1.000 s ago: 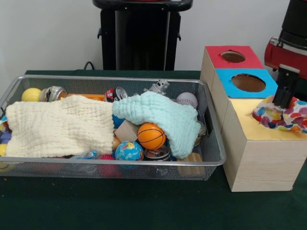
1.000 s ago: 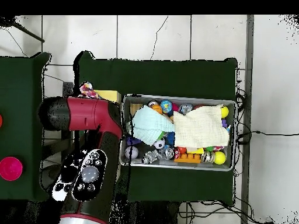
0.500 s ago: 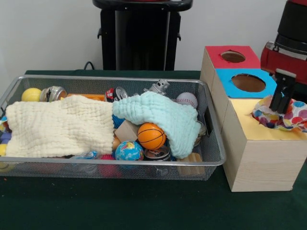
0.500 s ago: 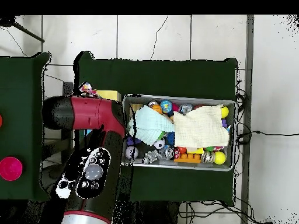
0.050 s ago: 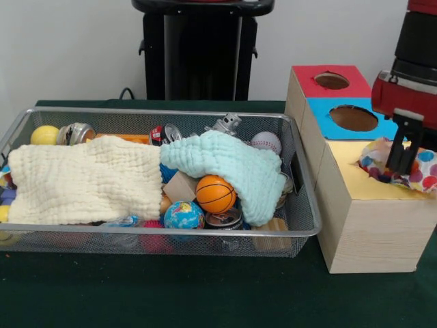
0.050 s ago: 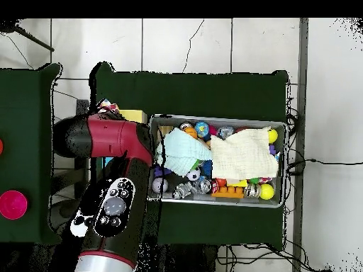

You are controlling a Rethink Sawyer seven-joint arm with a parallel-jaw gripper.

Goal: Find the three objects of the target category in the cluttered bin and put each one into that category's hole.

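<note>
Tool [image 5: 401,158]: grip state untellable, sunk in spotted cloth [image 5: 418,171] on yellow box top [image 5: 347,176] | Bin [image 5: 300,205]: balls buried under cream cloth [image 5: 82,181], mint cloth [image 5: 229,160]

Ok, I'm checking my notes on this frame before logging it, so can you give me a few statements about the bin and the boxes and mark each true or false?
1. The gripper is over the yellow-topped box. True.
2. The spotted cloth lies in the wire bin. False: it sits on the yellow-topped box.
3. The mint cloth partly covers the basketball. True.
4. The red box has no hole. False: it has a round hole on top.
5. The globe ball is in the bin. True.
</note>
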